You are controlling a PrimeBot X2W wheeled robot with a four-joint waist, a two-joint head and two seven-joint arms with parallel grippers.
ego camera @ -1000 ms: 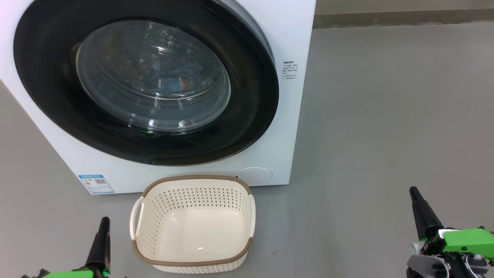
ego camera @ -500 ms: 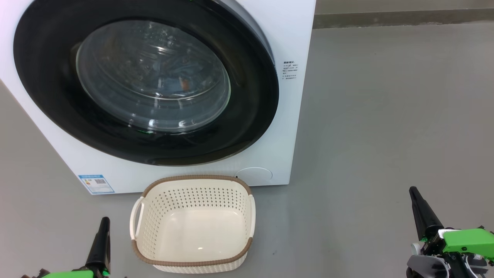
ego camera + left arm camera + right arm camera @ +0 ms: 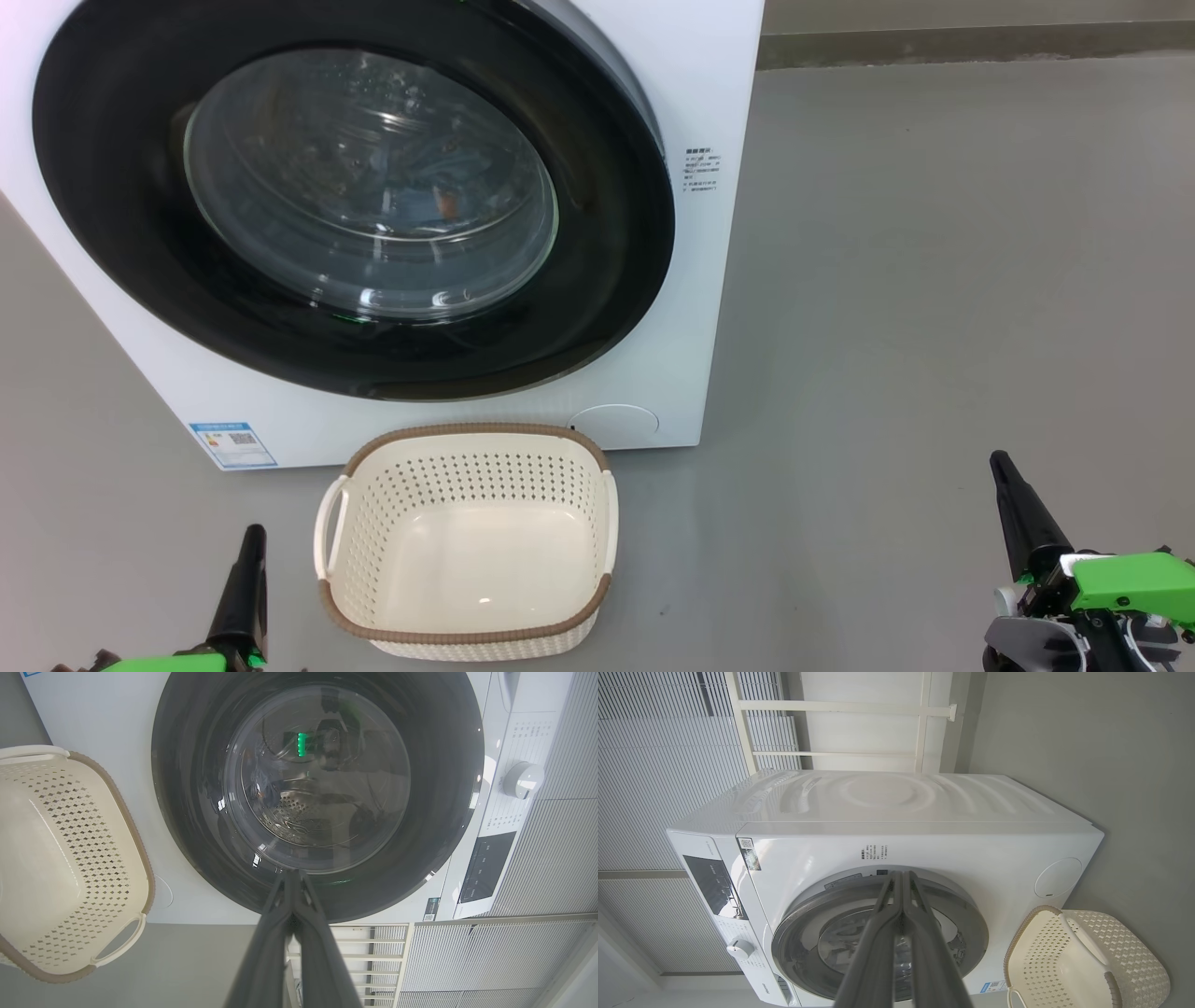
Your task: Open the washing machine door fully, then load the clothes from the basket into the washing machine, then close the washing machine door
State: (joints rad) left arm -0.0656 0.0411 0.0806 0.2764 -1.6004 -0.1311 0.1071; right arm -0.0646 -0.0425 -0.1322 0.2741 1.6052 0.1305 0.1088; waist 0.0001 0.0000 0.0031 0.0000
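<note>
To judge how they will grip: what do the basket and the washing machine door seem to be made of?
The basket looks like smooth cream plastic: a soft shine and moulded holes. Its brown rim looks woven, probably plastic too. The washing machine door seems a clear glass bowl, showing reflections, in a glossy black rim, likely plastic.

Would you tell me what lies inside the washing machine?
Through the washing machine door: steel drum and blue clothes with an orange spot; the black rim hides the rest.

Grey floor [image 3: 934,280], the washing machine [image 3: 719,75] standing on it, the basket [image 3: 467,644] just before it
</note>
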